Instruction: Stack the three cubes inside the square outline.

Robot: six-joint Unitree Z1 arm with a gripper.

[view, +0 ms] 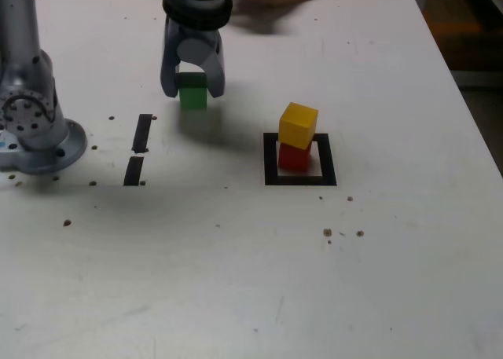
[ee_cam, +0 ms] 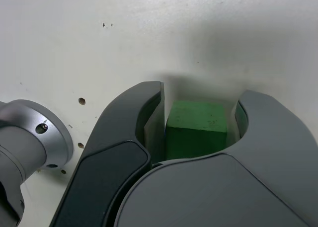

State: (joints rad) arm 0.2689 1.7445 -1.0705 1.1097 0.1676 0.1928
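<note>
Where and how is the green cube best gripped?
Probably by two opposite upright faces of the green cube, with the pincer reaching down from above: its sides look flat and parallel, and it appears upright, with no other cube beside it.

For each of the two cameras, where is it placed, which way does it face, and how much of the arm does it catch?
Exterior view: off the arm, looking down across the table; it shows the arm's base at the exterior view's left and the gripper over the green cube.
Wrist view: on the wrist, looking past the jaws toward the tabletop; both jaws and part of the base show.
Shared: gripper, base, green cube, tabletop; the outline shows only in the exterior view.
</note>
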